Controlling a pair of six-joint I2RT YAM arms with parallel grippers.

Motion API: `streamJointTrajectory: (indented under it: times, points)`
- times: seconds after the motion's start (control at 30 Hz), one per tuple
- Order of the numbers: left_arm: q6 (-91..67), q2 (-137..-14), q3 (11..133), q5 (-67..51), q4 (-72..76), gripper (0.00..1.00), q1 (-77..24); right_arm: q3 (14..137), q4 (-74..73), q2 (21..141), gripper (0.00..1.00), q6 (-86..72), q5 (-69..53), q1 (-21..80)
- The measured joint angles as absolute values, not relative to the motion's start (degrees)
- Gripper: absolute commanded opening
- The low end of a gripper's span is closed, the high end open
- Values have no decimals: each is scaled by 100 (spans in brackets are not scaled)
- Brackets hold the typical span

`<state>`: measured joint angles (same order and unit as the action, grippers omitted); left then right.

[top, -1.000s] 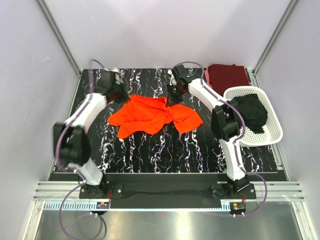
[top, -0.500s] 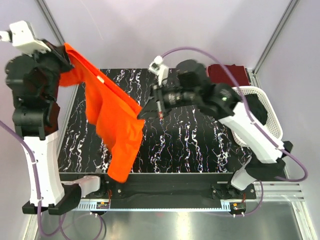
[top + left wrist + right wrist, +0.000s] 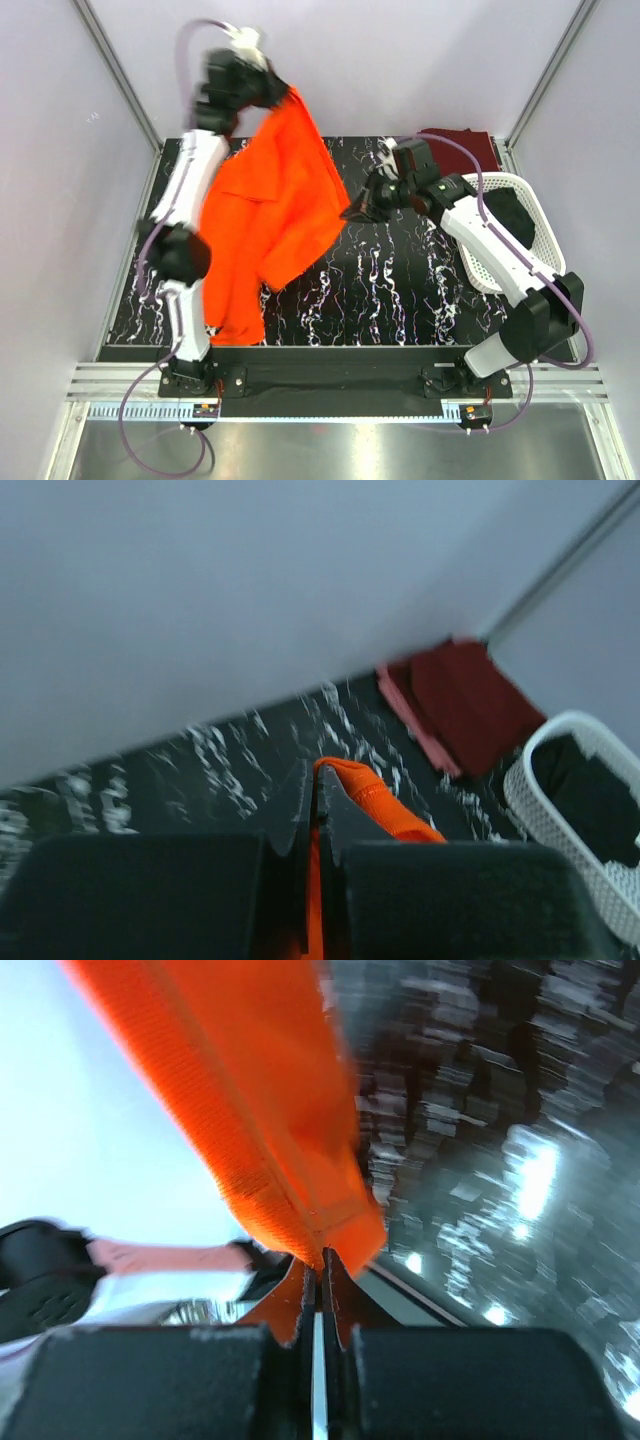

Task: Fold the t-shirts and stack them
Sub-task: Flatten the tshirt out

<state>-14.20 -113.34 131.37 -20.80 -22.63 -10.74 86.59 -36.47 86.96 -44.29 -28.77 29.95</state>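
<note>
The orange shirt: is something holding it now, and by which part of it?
Yes, both arms hold it. The left fingers pinch a fold at the raised top edge of the orange shirt; the right fingers pinch a hemmed corner on its right side.

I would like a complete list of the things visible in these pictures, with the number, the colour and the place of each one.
orange t-shirt: 1, bright orange, held up above the table between the two grippers
maroon t-shirt: 1, dark red, far right corner of the table
black t-shirt: 1, black, inside the basket
basket: 1, white, perforated, right edge of the table
table: 1, black with white veins
left arm: 1, white and black, left side
right arm: 1, white and black, right side
left gripper: 1, dark, high at the far left, shut on the orange t-shirt
right gripper: 1, dark, over the table, shut on the orange t-shirt
</note>
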Motion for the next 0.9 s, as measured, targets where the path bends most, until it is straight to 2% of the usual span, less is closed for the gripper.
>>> streamJointTrajectory:
  times: [0.1,0.13,0.3,0.33,0.4,0.43,0.5,0.63,0.73,0.9]
  points:
    - [-1566,-12643,13111,-2257,-2038,4,-1490,7872,-3795,8613,0,-4530,-2598,2602]
    - [-1599,-13047,13107,-2257,-1984,9,-1636,7675,-3852,8552,0,-4521,-2484,2482]
    - [-1719,-14090,13041,-1951,-2040,51,-2154,7373,-4595,8372,2,-4051,-1815,1651]
    - [-1704,-14090,12962,-1839,-2073,68,-2178,7382,-4737,8379,8,-3927,-1649,1535]
    - [-1610,-13924,12770,-1570,-2045,77,-2171,7476,-5083,8479,27,-3693,-1345,1332]
    - [-1575,-13791,12687,-1431,-2062,80,-2137,7555,-5223,8584,44,-3581,-1168,1240]
    - [-1505,-13480,12540,-1162,-2171,81,-2034,7723,-5448,8868,51,-3352,-856,1090]
    - [-1439,-12132,11603,-690,-2460,71,-1715,7874,-5704,9417,59,-2930,-408,961]
    - [-1518,-10532,10051,-491,-2615,67,-1457,7870,-5885,9491,62,-2687,-250,1028]
    - [-1835,-8169,7813,-296,-3218,69,-1358,7741,-5846,9174,58,-2311,-213,1826]
